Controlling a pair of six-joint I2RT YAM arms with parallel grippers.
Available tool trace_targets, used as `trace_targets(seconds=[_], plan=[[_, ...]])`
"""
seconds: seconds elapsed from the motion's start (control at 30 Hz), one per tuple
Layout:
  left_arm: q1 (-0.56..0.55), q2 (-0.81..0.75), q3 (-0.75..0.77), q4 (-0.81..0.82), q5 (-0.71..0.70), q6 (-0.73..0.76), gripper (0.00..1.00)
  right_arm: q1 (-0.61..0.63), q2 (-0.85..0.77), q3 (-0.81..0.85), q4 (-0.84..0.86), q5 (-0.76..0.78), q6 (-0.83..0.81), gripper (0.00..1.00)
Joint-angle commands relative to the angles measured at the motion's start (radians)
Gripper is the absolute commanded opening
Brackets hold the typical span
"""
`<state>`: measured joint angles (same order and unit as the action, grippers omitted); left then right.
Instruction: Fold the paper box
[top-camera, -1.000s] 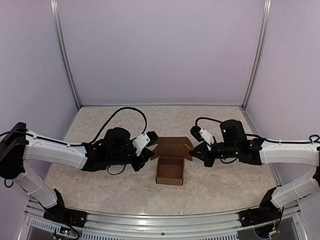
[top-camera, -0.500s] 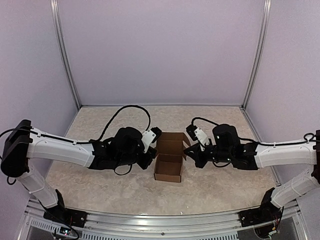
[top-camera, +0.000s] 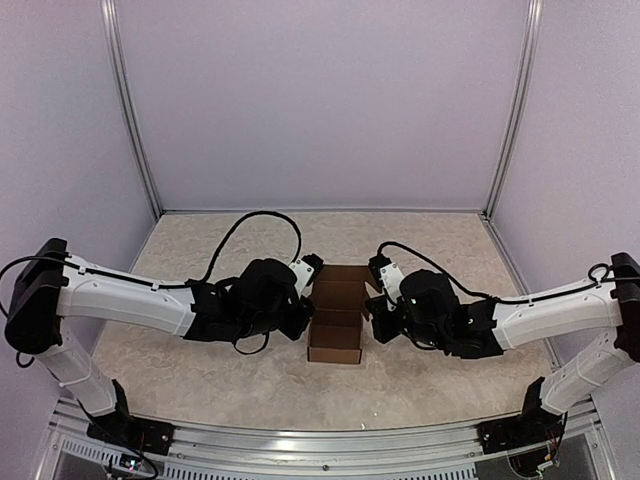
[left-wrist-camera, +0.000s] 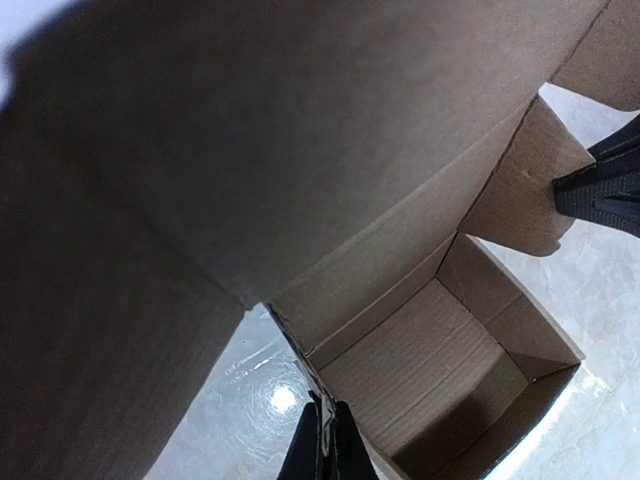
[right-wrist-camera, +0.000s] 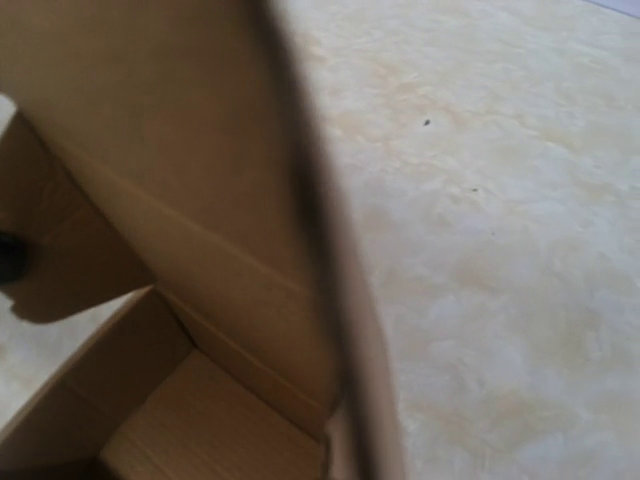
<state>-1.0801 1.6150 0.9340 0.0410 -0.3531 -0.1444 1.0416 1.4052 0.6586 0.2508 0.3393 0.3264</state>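
bench (top-camera: 430, 385): pale, marbled | paper box (top-camera: 337, 338): mid-bench, top open, flaps raised, between both arms | left end effector (left-wrist-camera: 322, 432): fingers closed together at box's left wall | right end effector (top-camera: 374, 318): closed narrow, against box's right flap

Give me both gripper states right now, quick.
Left gripper: jaws shut, tips at a wall of the paper box; left side flap pinched between them.
Right gripper: jaws shut, at the opposite side of the box; right side flap held.
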Motion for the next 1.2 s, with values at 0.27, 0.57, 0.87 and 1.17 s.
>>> trace_targets(seconds=[0.27,0.57,0.87,1.17], plan=[[-0.052,0.024,0.102,-0.094,-0.108,-0.119,0.00,0.105,0.077,0.047,0.035,0.246,0.171,0.00],[-0.088,0.050,0.121,-0.116,-0.158,-0.166,0.00,0.167,0.117,0.086,0.037,0.355,0.243,0.00],[-0.093,0.064,0.088,-0.099,-0.165,-0.231,0.00,0.199,0.160,0.089,0.028,0.386,0.251,0.00],[-0.120,0.062,0.058,-0.092,-0.187,-0.290,0.00,0.244,0.200,0.081,0.021,0.429,0.282,0.00]])
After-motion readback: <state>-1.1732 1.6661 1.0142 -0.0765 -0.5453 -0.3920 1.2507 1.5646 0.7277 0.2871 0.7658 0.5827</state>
